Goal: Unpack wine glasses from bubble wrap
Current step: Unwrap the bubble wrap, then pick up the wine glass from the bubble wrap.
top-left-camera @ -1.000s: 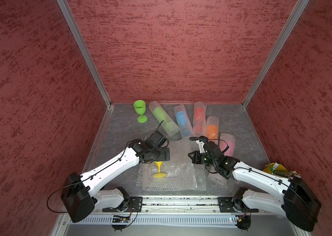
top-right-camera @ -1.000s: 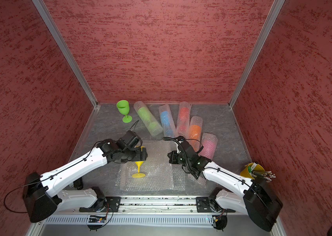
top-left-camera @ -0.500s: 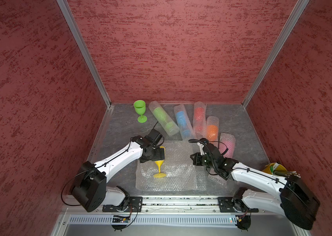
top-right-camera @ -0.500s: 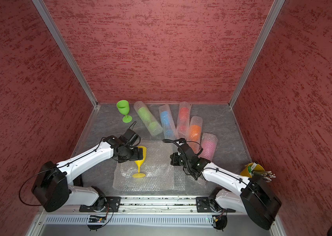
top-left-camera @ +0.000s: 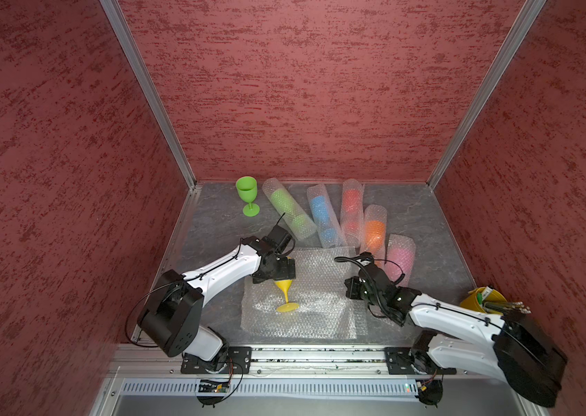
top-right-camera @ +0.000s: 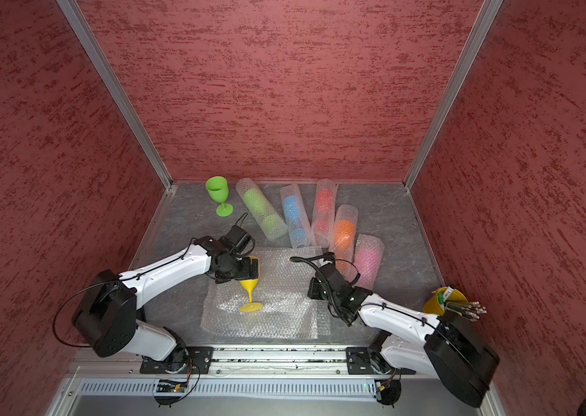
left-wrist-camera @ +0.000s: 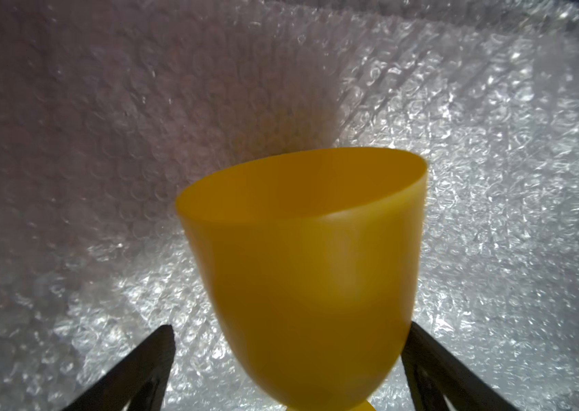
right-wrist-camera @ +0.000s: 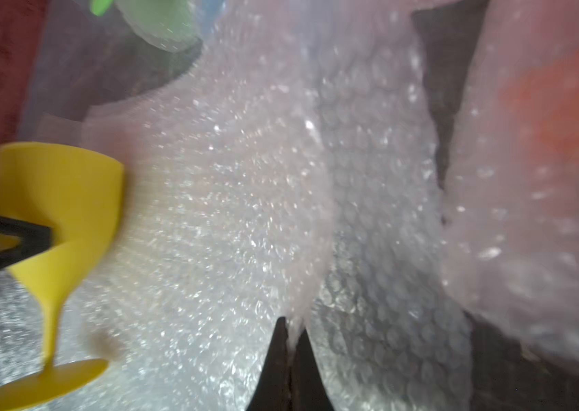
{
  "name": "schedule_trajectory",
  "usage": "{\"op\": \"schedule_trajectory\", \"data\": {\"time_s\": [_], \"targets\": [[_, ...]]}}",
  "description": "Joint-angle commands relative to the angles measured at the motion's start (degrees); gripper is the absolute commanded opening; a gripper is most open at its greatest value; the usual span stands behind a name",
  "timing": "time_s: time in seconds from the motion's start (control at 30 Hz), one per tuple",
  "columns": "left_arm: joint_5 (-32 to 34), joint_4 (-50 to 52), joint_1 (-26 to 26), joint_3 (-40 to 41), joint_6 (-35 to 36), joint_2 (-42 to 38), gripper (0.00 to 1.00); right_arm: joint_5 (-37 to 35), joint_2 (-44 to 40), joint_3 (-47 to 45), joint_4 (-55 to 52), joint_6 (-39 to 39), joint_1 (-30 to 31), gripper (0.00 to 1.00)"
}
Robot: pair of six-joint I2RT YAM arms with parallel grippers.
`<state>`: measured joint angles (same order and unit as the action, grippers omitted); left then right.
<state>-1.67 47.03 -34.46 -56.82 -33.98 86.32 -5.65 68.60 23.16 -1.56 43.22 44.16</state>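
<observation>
Top views evenly lit; right wrist view blurred, bubble wrap (right-wrist-camera: 209, 213) glinting

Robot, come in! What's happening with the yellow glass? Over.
Left gripper open around yellow glass, lying on flat bubble wrap. Right gripper shut on that wrap. Nothing blocking.

Table (top-left-camera: 212, 223): front goblet (top-left-camera: 286, 291) on flat bubble wrap sheet (top-left-camera: 306, 317), centre; five wrapped rolls (top-left-camera: 352, 209) in a row behind; rear goblet (top-left-camera: 247, 194) far left; bucket (top-left-camera: 479, 299) front right.

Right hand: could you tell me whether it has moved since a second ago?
Yes: the right hand, shut on the bubble wrap sheet, has drawn back slightly toward the front rail, away from the wrapped blue goblet.
</observation>
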Motion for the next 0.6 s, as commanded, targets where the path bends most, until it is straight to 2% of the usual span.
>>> {"op": "schedule_trajectory", "data": {"time_s": [0.0,0.17,0.3,0.4,0.5,0.57], "targets": [[-0.67,-1.88,0.05,-1.72,0.58,0.31,0.99,-6.06,4.15,3.13,-0.9,-1.68,-0.52,0.01],[-4.32,-3.78,2.39,-0.55,1.1,0.82,1.0,-6.89,9.53,5.19,-1.47,-2.96,-2.1,0.11],[-9.19,-6.47,4.49,0.57,2.18,1.69,1.0,-7.25,11.27,6.02,-1.59,-3.62,-3.26,0.38],[-11.41,-7.51,6.0,0.04,1.9,2.95,1.0,-6.93,12.18,6.59,-1.51,-4.33,-4.24,0.52],[-12.39,-5.81,6.77,-3.03,1.9,6.96,1.0,-6.57,12.1,7.24,-1.68,-4.38,-4.91,0.63],[-12.77,-4.83,7.11,-4.81,1.9,9.56,1.0,-6.59,10.89,7.9,-2.29,-4.42,-5.05,0.73]]}}
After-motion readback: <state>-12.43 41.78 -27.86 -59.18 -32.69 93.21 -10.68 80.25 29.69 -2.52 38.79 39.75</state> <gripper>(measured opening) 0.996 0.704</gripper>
